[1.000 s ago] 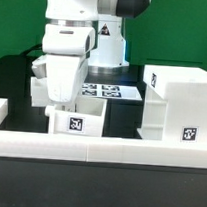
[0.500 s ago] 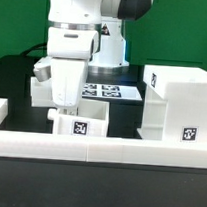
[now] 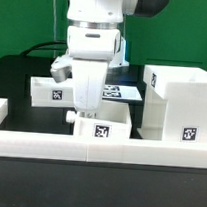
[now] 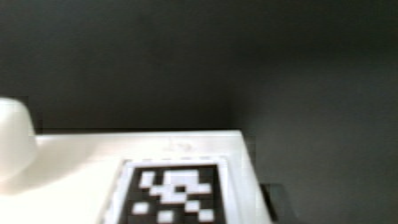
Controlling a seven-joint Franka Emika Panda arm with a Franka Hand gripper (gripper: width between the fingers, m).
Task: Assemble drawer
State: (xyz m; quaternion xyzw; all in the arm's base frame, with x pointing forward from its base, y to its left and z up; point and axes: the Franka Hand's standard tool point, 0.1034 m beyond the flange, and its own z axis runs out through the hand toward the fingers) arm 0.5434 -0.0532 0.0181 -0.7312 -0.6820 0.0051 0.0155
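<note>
Standing here watching the drawer build. The near tray (image 3: 102,130) sits low on the black table (image 3: 18,81), right behind the border wall (image 3: 48,148). Its long axis runs roughly across the exterior view. The little knob (image 3: 69,116) sticks out toward that view's left, and a tagged side faces the camera. The gripper (image 3: 85,108) comes straight down onto the knob end of it. The fingers drop out of sight at the tray's rim, so I honestly can't tell whether they're spread or pinching the wall.

The shell (image 3: 177,102) is the big boxy white thing on the exterior view's right, upright, with one tag on its front and another up near its top edge. The tray's other end points toward the shell's side (with a clear gap of bare table between). The far tray (image 3: 47,91) is further back on the exterior view's left, partly behind the arm, tag toward us. The marker board (image 3: 120,91) lies flat between it and the shell.

The open room is mostly bare table on the exterior view's left. Front is walled off, right is blocked by the shell.

Everything's plain glossy white plastic. The wrist view only gives a blurry tag (image 4: 176,190) on a white face against dark table.
</note>
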